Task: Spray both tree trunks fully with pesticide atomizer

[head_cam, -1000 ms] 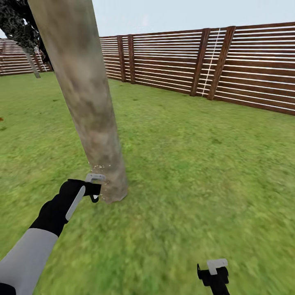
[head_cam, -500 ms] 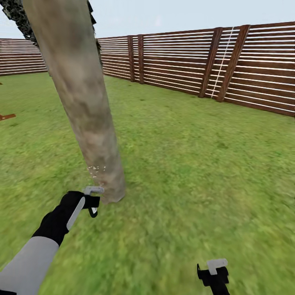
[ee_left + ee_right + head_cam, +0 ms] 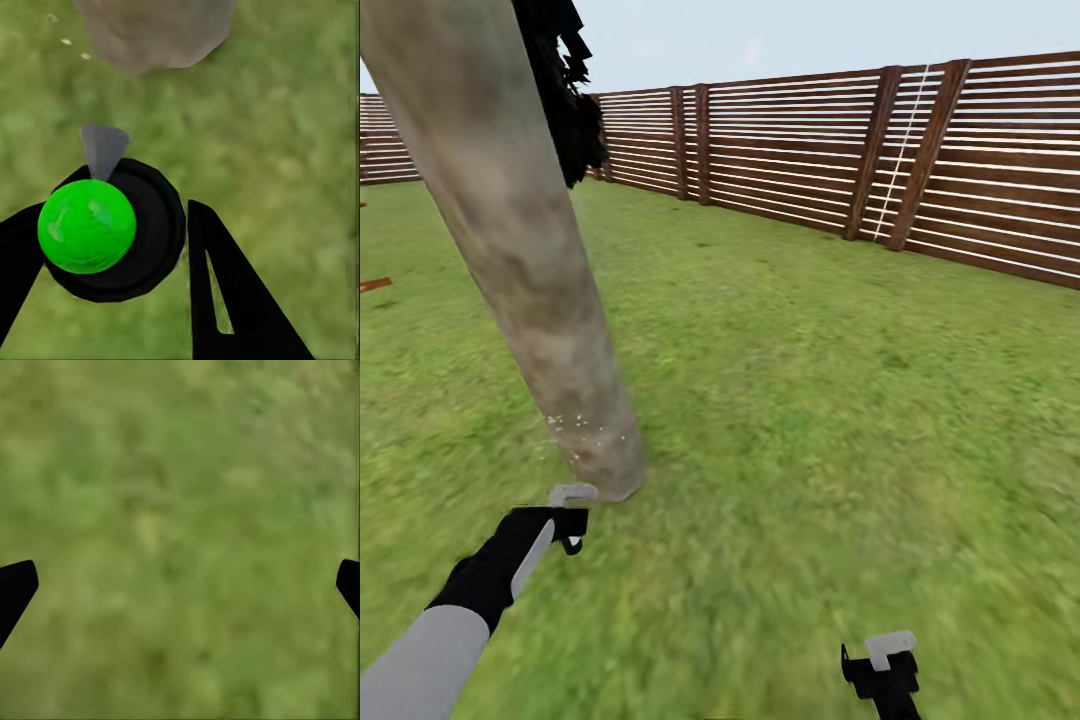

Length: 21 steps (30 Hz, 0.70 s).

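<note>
Head: high, facing forward-down over lawn [image 3: 810,400] toward fence [image 3: 860,150]. 2 wrist views: close, facing grass; left shares trunk [image 3: 530,270] base.

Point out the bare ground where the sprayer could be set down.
Open lawn stretches between the thick grey-brown mottled tree trunk and the brown slatted wooden fence; more bare grass lies under the open right gripper. It is crowded only at the trunk's foot, where the left gripper holds the black atomizer with its green ball top beside the white pesticide specks.

Left arm stretched forward and low, left hand [image 3: 572,520] closed around something, right hand [image 3: 180,585] spread wide, empty
</note>
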Tool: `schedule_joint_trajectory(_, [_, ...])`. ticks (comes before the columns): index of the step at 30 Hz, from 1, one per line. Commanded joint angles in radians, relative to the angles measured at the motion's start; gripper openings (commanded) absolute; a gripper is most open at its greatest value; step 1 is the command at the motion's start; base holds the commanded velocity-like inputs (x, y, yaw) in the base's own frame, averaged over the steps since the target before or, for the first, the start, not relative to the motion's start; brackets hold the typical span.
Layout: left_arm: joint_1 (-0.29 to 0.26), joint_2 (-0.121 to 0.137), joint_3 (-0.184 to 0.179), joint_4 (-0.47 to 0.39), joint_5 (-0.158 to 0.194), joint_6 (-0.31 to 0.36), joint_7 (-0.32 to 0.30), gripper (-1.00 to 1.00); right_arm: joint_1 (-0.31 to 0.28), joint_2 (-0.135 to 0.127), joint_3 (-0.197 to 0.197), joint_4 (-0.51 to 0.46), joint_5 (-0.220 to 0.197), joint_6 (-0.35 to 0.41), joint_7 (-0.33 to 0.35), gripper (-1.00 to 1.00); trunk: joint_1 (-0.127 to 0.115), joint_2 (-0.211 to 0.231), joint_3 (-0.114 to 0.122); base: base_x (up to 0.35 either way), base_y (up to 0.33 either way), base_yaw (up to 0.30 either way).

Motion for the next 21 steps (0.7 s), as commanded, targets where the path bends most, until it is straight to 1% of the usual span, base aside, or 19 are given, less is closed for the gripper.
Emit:
schedule_joint_trajectory(1, [-0.001,-0.002,-0.002,0.016,0.004,-0.014,0.005,-1.0,-0.001,0.0,-0.008,0.001,0.011,-0.003,-0.003,1.0,0.0,0.0,-0.001,0.193,-0.232,0.241])
schedule_joint_trajectory(2, [0.0,0.005,0.005,0.034,0.004,-0.026,0.005,-1.0,-0.001,0.0,-0.008,0.001,0.011,-0.003,-0.002,1.0,0.0,0.0,-0.001,0.214,-0.217,0.263])
schedule_joint_trajectory(3, [0.0,0.016,0.022,0.049,0.004,-0.031,0.005,-1.0,-0.001,0.0,-0.008,0.001,0.011,-0.003,-0.002,1.0,0.0,0.0,-0.001,0.222,-0.211,0.27])
schedule_joint_trajectory(4, [0.0,0.042,0.048,0.066,0.004,-0.034,0.005,-1.0,-0.001,0.0,-0.008,0.001,0.011,-0.003,-0.002,1.0,0.0,0.0,-0.001,0.226,-0.207,0.274])
schedule_joint_trajectory(5, [0.001,0.067,0.067,0.081,0.004,-0.036,0.005,-1.0,-0.001,0.0,-0.008,0.001,0.011,-0.003,-0.002,1.0,0.0,0.0,-0.001,0.228,-0.205,0.276])
schedule_joint_trajectory(6, [0.001,0.08,0.076,0.095,0.004,-0.043,0.005,-1.0,-0.001,0.0,-0.008,0.001,0.011,-0.003,-0.002,1.0,0.0,0.0,-0.001,0.229,-0.205,0.277])
schedule_joint_trajectory(7, [0.001,0.083,0.079,0.122,0.003,-0.084,0.005,-1.0,-0.001,0.0,-0.008,0.001,0.011,-0.003,-0.002,1.0,0.0,0.0,-0.001,0.229,-0.204,0.278])
schedule_joint_trajectory(8, [0.001,0.078,0.079,0.154,0.003,-0.123,0.006,-1.0,-0.001,0.0,-0.008,0.001,0.011,-0.003,-0.002,1.0,0.0,0.0,-0.001,0.23,-0.203,0.278])
schedule_joint_trajectory(9, [0.001,0.064,0.079,0.187,0.002,-0.15,0.006,-1.0,-0.001,0.0,-0.008,0.001,0.011,-0.003,-0.001,1.0,0.0,0.0,-0.001,0.23,-0.203,0.278])
schedule_joint_trajectory(10, [0.001,0.051,0.079,0.202,0.002,-0.161,0.006,-1.0,-0.001,0.0,-0.008,0.001,0.011,-0.003,-0.001,1.0,0.0,0.0,-0.001,0.231,-0.202,0.278])
schedule_joint_trajectory(11, [0.001,0.025,0.079,0.215,0.001,-0.17,0.006,-1.0,-0.001,0.0,-0.008,0.001,0.011,-0.003,-0.001,1.0,0.0,0.0,-0.001,0.231,-0.202,0.278])
schedule_joint_trajectory(12, [0.001,-0.016,0.078,0.224,0.001,-0.177,0.007,-1.0,-0.001,0.0,-0.008,0.002,0.011,-0.003,-0.001,1.0,0.0,0.0,-0.001,0.231,-0.202,0.276])
schedule_joint_trajectory(13, [0.001,-0.036,0.077,0.228,-0.007,-0.179,0.017,-1.0,-0.001,0.0,-0.008,0.001,0.011,-0.003,-0.001,1.0,0.0,0.0,-0.001,0.231,-0.202,0.171])
schedule_joint_trajectory(14, [0.001,-0.044,0.077,0.23,-0.032,-0.181,0.039,-1.0,-0.001,0.0,-0.008,0.002,0.011,-0.003,-0.001,1.0,0.0,0.0,-0.001,0.231,-0.202,0.07])
schedule_joint_trajectory(15, [0.001,-0.044,0.078,0.245,-0.058,-0.198,0.054,-1.0,-0.001,0.0,-0.008,0.002,0.011,-0.003,-0.001,1.0,0.0,0.0,-0.001,0.232,-0.2,0.029])
schedule_joint_trajectory(16, [0.001,-0.034,0.082,0.348,-0.08,-0.278,0.068,-1.0,-0.001,0.0,-0.008,0.002,0.011,-0.003,-0.002,1.0,0.0,0.0,-0.001,0.259,-0.175,0.003])
schedule_joint_trajectory(17, [0.001,-0.035,0.078,0.396,-0.083,-0.308,0.07,-1.0,-0.001,0.0,-0.008,0.002,0.011,-0.003,-0.003,1.0,0.0,0.0,-0.001,0.275,-0.168,0.001])
schedule_joint_trajectory(21, [0.001,-0.046,0.077,0.407,-0.083,-0.316,0.073,-1.0,-0.001,0.0,-0.008,0.002,0.011,-0.003,-0.001,1.0,0.0,0.0,-0.001,0.279,-0.167,0.0])
